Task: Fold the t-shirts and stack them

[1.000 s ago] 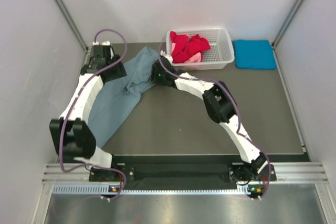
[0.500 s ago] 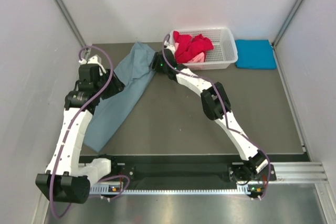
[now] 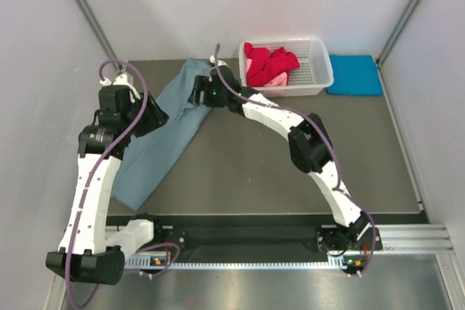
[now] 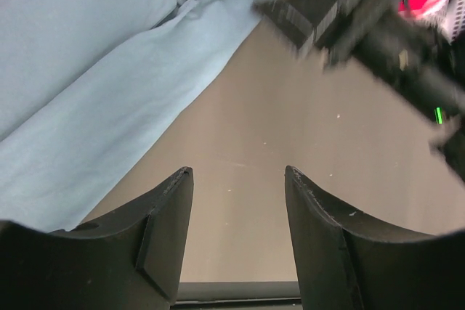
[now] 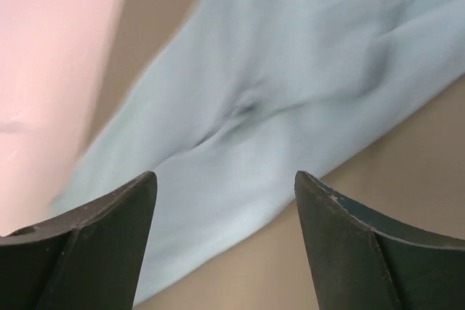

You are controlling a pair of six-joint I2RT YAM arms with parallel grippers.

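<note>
grey-blue t-shirt point(image 3: 156, 147) lies stretched diagonally down the worktop point(image 3: 247, 172) left side, from the far edge. left pincer point(image 4: 238, 176) apart, empty, beside its edge. right pincer point(image 5: 225, 179) apart, above its far end. red t-shirt point(image 3: 270, 63) and pink t-shirt point(image 3: 252, 70) in basket point(image 3: 320, 78) at far edge. turquoise t-shirt point(image 3: 354, 75) folded in far-right corner.

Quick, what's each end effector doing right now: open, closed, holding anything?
Left end effector: open, holding nothing.
Right end effector: open, holding nothing, above the grey-blue t-shirt.
</note>
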